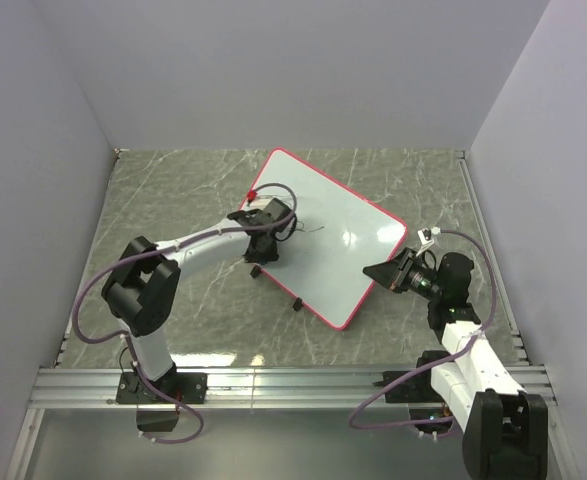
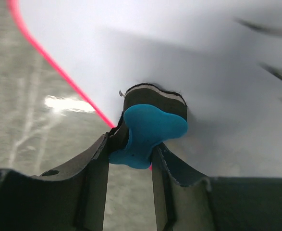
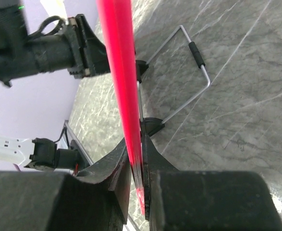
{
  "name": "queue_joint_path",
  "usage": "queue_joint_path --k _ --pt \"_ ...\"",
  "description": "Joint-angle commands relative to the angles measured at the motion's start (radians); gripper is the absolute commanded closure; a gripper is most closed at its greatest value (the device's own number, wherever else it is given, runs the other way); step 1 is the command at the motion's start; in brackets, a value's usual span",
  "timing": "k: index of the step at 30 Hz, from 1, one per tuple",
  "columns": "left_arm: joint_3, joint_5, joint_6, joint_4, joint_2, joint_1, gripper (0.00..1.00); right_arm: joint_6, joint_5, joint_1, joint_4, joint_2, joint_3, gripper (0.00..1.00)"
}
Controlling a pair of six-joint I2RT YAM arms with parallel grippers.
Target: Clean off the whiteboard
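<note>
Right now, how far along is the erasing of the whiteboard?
Done: right claw clamps the red rim of the whiteboard; left claw grips the blue eraser. In hand: the eraser sits against the board near its edge. Left: dark scribbles show beside it.

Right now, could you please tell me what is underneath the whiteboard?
The right wrist view shows a bent wire stand and two black feet beneath the whiteboard, above the marble table. From above, the board covers the stand and the table under it.
</note>
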Motion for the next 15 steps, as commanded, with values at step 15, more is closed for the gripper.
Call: queue_joint_path --k 15 --pt "0.218 0.314 -0.032 0.310 0.120 -0.251 1.00 0.018 -0.039 0.006 0.065 0.051 0.037 1.00"
